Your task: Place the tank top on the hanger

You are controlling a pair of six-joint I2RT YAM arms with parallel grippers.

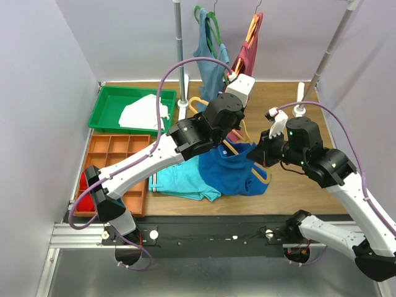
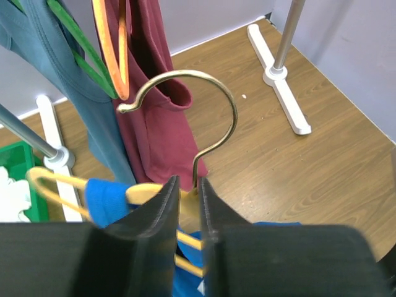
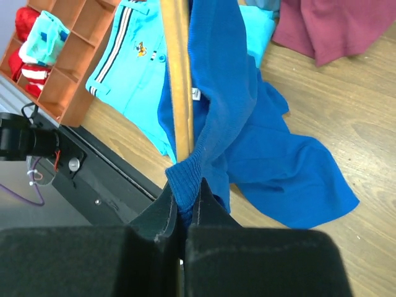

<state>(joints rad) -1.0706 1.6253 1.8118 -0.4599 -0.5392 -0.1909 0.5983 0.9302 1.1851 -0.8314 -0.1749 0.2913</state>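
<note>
The royal blue tank top (image 1: 232, 170) hangs bunched above the table, partly threaded on the light-orange hanger (image 1: 197, 101). In the left wrist view my left gripper (image 2: 185, 182) straddles the hanger (image 2: 145, 193) at the foot of its metal hook, jaws narrowly apart, and a blue strap wraps the hanger's left arm. My right gripper (image 1: 255, 154) is over the top's right side. In the right wrist view my right gripper (image 3: 190, 185) is shut on a ribbed edge of the tank top (image 3: 278, 167), right beside the hanger's bar (image 3: 179, 80).
A folded turquoise garment (image 1: 182, 179) lies left of the tank top. A green tray (image 1: 111, 102) and an orange compartment box (image 1: 117, 151) stand at the left. On the rack behind hang a grey-blue top (image 1: 207, 49) and a maroon top (image 1: 247, 43). White rack feet (image 2: 278, 80) rest on the table.
</note>
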